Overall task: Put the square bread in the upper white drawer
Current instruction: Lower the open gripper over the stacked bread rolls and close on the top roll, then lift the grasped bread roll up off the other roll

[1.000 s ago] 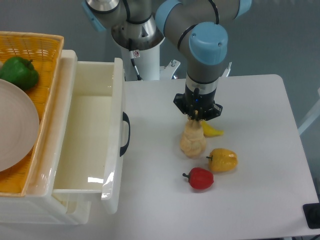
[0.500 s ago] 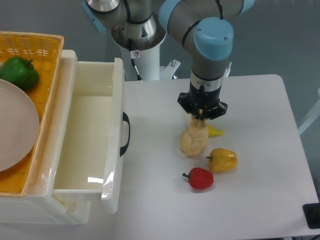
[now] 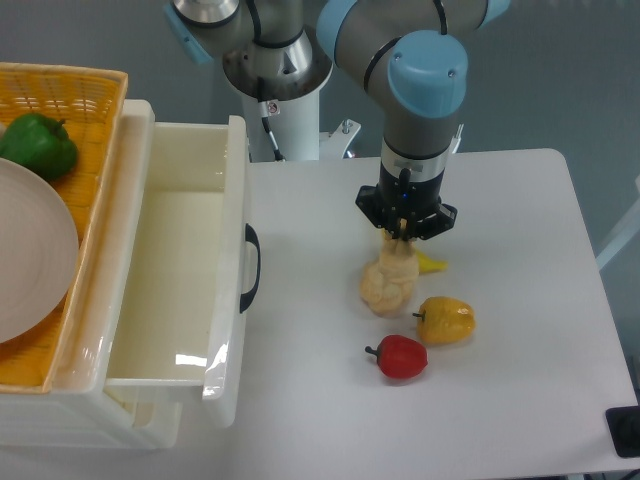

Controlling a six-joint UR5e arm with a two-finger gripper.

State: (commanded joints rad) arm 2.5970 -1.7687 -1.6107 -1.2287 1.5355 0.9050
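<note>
The square bread (image 3: 389,281) is a pale tan piece held in the air above another lumpy bread on the white table, right of the drawer. My gripper (image 3: 401,238) points straight down over its upper end, and the fingers look closed on that end. The bread's lower part hangs clear of the table. The upper white drawer (image 3: 228,200) is pulled open at the left with its inside bare, and its black handle (image 3: 250,267) faces the bread.
A small yellow item (image 3: 429,264) lies just right of the bread. A yellow bell pepper (image 3: 445,319) and a red pepper (image 3: 400,356) lie in front of it. An orange wicker basket (image 3: 70,85) at far left holds a green pepper (image 3: 38,145) and a white plate (image 3: 30,250).
My gripper has shifted slightly to the right, and the whole held bread has moved right with it. The other bread has stayed on the table.
</note>
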